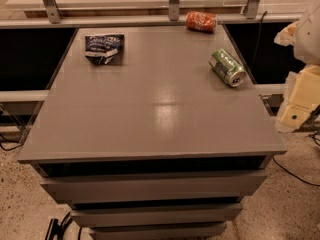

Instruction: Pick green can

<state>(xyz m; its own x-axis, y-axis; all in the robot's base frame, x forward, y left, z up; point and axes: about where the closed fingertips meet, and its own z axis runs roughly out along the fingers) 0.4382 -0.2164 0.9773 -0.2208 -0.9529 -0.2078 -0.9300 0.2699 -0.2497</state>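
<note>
nothing is picked yet: the green can [227,67] lies on its side near the right edge of the surface [150,109]. my hand [300,101] sits off to the right, holding nothing i can see; i cannot tell how open it is. reach and grasp are both left.

We find the table top [150,109] smooth, with a soft sheen. By the right edge we see the green can [227,67], glossy metal with a bare silver end; the orange-red can [201,21] at the far edge shines alike. Near the far left corner lies a crinkled, shiny packet [104,48]. Beyond the right edge, the gripper [299,101] looks like matt cream plastic.
</note>
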